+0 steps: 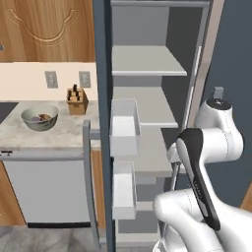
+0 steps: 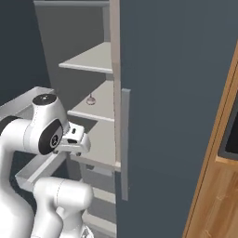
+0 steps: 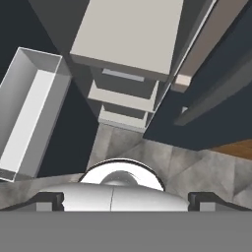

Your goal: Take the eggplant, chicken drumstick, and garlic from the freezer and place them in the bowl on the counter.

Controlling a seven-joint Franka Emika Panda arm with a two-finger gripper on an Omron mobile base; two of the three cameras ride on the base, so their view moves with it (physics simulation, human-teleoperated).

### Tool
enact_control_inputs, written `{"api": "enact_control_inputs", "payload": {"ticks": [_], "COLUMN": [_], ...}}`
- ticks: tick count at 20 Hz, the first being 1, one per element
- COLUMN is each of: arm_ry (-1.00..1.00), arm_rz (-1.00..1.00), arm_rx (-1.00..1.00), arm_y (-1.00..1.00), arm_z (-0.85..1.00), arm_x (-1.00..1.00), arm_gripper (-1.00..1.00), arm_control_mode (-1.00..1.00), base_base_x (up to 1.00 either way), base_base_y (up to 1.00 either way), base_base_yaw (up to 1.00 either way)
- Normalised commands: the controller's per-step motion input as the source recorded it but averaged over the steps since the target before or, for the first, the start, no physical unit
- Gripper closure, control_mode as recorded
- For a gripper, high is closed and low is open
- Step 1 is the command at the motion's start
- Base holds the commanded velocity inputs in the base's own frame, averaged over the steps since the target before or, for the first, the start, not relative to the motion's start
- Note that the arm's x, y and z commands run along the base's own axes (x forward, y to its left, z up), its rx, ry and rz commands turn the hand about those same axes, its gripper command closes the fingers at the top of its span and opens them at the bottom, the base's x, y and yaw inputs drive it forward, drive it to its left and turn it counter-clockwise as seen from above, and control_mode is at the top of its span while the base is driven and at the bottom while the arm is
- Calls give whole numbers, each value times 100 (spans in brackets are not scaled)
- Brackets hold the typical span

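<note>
While pointing down at the grey tiled floor [image 3: 197, 167] before the tall dark slate-blue freezer [image 1: 142, 106] with its door swung wide, hangs empty: two-finger claw [image 3: 127, 199] spread fully, dark tips well apart at either side of the hand view. Grips nothing.

Above the claw and a little deeper in, on a light grey inner shelf [image 2: 100, 104]: small pale pinkish lump with a short stalk, likely the garlic [image 2: 90, 98], standing alone and well apart from the fingers.

Beside the claw, on the open door: boxy translucent white door bins [image 1: 124, 128], one seen from above in the hand view [image 3: 29, 113].

Well off to the claw's left, past the door's edge, on the pale marbled stone counter [image 1: 69, 130]: round wide grey-green bowl [image 1: 39, 126] with a pale rim. Inside it, touching or nearly so: small dark purple-grey eggplant [image 1: 34, 118] and orange-brown knobbly chicken drumstick [image 1: 46, 117]; too small to tell more. Just right of the bowl, nearer the claw: wooden knife block [image 1: 77, 101] with dark handles.
</note>
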Motion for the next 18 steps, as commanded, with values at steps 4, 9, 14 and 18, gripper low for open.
{"api": "enact_control_inputs", "payload": {"ticks": [4,9,14,18], "arm_ry": [0,0,0,0], "arm_rz": [0,0,0,0], "arm_rx": [0,0,0,0], "arm_y": [0,0,0,0], "arm_z": [0,0,0,0], "arm_x": [0,0,0,0], "arm_gripper": [-100,-100,-100,-100], "arm_control_mode": [100,100,100,100], "base_base_x": [40,49,28,0], "base_base_y": [0,1,5,0], "base_base_yaw": [8,3,0,0]}}
